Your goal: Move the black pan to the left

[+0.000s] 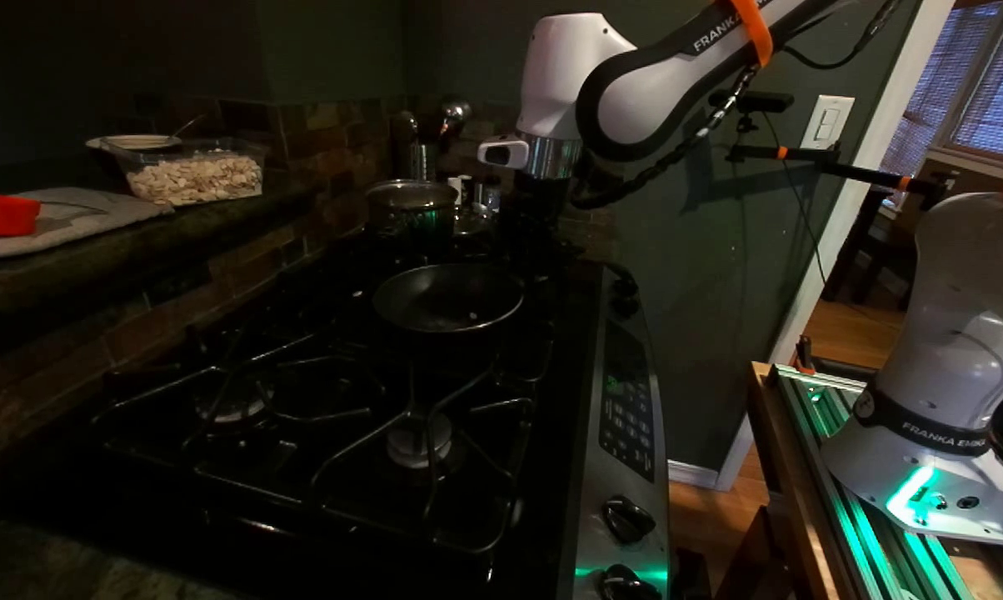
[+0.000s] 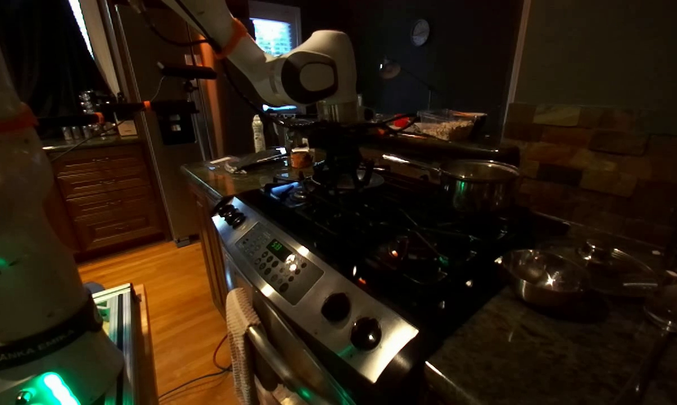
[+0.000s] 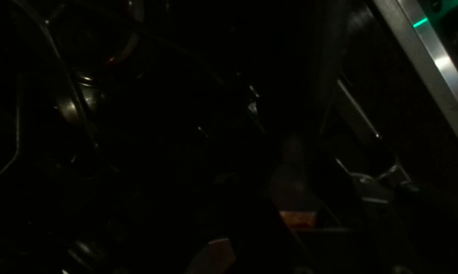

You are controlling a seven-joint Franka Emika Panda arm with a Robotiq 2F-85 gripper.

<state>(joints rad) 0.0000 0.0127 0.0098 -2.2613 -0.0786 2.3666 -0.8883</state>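
The black pan (image 1: 447, 302) sits on the stove grates, round and shallow with a faintly shiny rim. In an exterior view my dark gripper (image 1: 543, 243) points down just beyond the pan's right side. Seen from the opposite end, the gripper (image 2: 345, 181) hangs low over the stove, partly in front of a pale round rim that seems to be the pan (image 2: 375, 180). The wrist view is very dark. Two fingertips (image 3: 298, 220) show there, standing apart with blackness between them. The pan's handle cannot be made out, but something is held between the fingers.
A steel pot (image 2: 476, 183) stands on the back burner near the pan. Burner grates (image 1: 422, 417) spread nearer the camera in an exterior view. A steel bowl (image 2: 541, 275) and a glass lid (image 2: 614, 264) rest beside the stove. A plastic tub (image 1: 197, 177) sits on the raised counter.
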